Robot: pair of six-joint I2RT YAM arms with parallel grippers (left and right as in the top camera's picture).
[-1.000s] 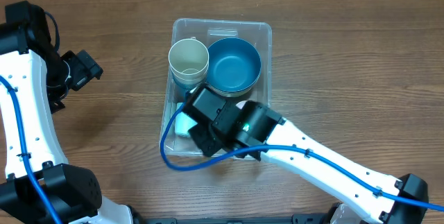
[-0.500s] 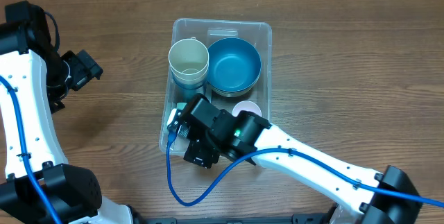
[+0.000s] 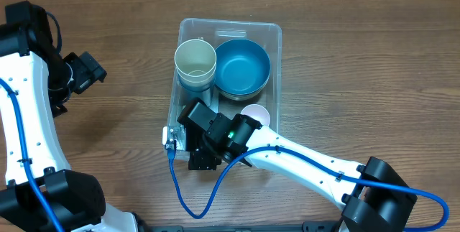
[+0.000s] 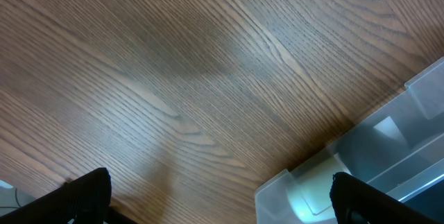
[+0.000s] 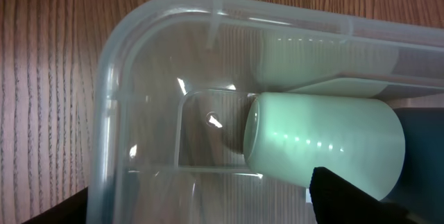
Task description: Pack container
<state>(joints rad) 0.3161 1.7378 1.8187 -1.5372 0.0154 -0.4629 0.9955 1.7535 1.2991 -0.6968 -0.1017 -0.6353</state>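
Robotics lab bench: wood-grain table (image 3: pixel 352 67), blue-cabled robot arm (image 3: pixel 316 164).

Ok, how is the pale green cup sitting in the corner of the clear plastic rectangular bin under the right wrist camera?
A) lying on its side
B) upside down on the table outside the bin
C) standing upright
A: the right wrist view shows the pale green cup lying on its side inside the clear plastic rectangular bin, one round end facing the bin's corner.

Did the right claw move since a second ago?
Yes. The right claw slid away from the blue bowl toward the container's lower-left corner, seen from overhead.
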